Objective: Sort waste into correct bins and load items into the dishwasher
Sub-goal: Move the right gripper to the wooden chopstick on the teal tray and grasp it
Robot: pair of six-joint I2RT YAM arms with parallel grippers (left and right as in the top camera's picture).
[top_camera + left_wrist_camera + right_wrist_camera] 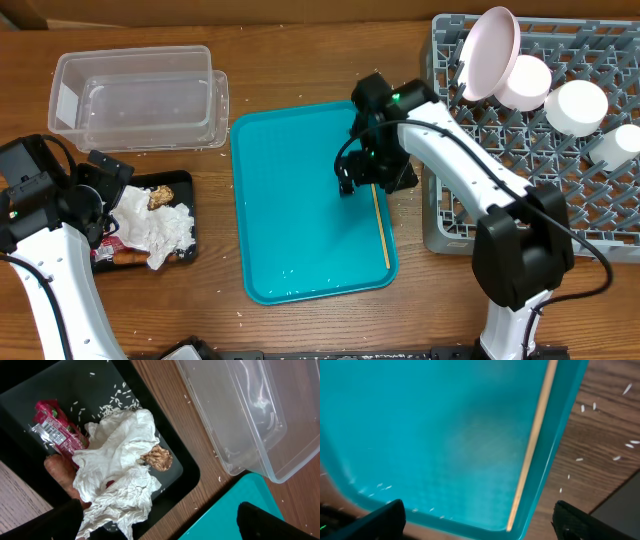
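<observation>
Right end effector (480, 522), left end effector (165, 527) open, empty — stick (535, 440) hugs teal tray's (420, 435) edge.

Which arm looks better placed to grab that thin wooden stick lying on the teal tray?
The right: its open fingers hover over the teal plastic tray, right by the thin wooden stick. The left fingers are far off, above the black plastic tray of waste.
</observation>
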